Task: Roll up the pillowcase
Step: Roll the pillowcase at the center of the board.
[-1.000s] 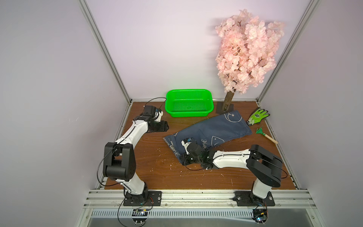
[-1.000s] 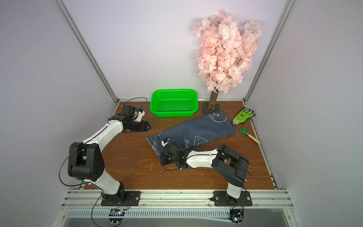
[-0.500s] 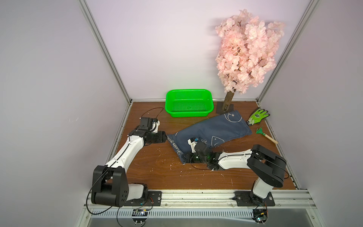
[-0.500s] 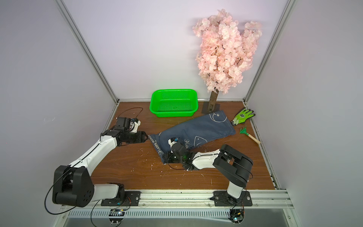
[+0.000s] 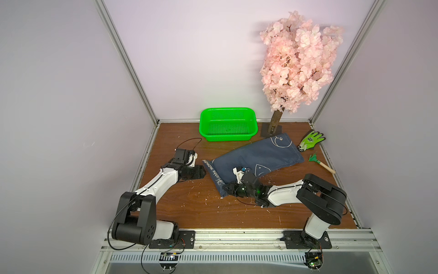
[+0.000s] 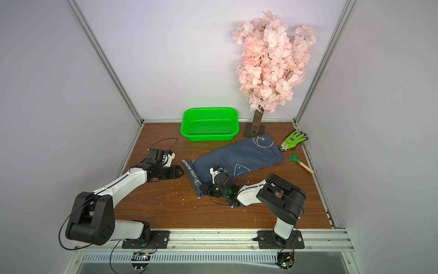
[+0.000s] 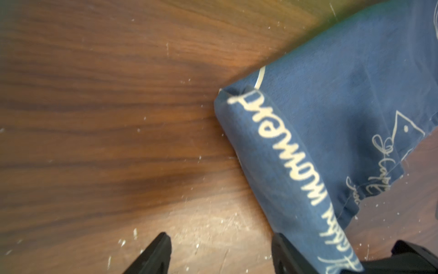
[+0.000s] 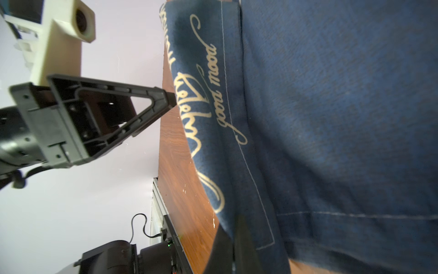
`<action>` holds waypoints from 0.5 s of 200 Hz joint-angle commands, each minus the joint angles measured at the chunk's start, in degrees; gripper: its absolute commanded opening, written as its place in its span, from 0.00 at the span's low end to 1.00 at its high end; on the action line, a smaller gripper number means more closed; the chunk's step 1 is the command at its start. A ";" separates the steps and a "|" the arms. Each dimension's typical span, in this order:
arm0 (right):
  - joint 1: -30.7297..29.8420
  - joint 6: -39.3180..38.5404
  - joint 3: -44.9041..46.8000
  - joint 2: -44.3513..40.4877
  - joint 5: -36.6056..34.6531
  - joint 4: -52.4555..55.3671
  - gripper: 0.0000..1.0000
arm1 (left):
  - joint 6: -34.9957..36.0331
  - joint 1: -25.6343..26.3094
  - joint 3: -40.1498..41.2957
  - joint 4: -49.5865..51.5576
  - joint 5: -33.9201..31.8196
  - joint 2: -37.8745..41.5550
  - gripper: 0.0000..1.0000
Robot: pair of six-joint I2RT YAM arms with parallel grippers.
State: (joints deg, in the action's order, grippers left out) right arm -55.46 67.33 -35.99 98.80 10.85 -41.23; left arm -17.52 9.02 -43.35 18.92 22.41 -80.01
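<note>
Two grippers meet the pillowcase (image 5: 260, 156) at its partly rolled end on the worktop (image 5: 189, 208). The left gripper (image 5: 202, 172) waits beside the roll, jaws apart. The right gripper (image 5: 227, 189) is pinched on its near corner.

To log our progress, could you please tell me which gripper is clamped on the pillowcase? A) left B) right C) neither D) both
B: the right gripper is shut on the near corner of the pillowcase, while the left gripper stands open beside its folded edge.
</note>
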 commanded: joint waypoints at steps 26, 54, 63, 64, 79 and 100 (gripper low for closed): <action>1.75 1.59 1.22 -0.15 0.47 -2.69 0.04 | -2.17 0.96 -2.98 -7.77 2.54 -6.01 0.71; 2.55 1.20 1.82 -0.54 0.25 -1.73 0.11 | -2.62 1.19 -5.98 -9.07 3.16 -9.22 0.71; 2.77 0.35 1.41 -0.64 -0.08 -0.34 0.13 | -2.55 1.39 -6.95 -9.07 3.18 -10.35 0.70; 2.84 0.26 1.39 -0.68 -0.10 -0.21 0.13 | -2.58 1.42 -7.02 -9.12 3.13 -10.52 0.70; 3.07 -0.89 0.94 -0.86 -0.68 1.23 0.15 | -2.19 1.90 -8.08 -9.16 3.16 -12.33 0.71; 3.67 -1.32 1.19 -1.22 -1.42 2.11 0.17 | -1.28 2.21 -9.65 -8.10 3.17 -14.98 0.71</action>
State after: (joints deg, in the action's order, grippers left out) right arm -52.49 67.79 -34.68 98.80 10.76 -40.66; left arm -19.55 10.20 -51.11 10.24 24.80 -92.42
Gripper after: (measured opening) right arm 0.163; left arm 0.706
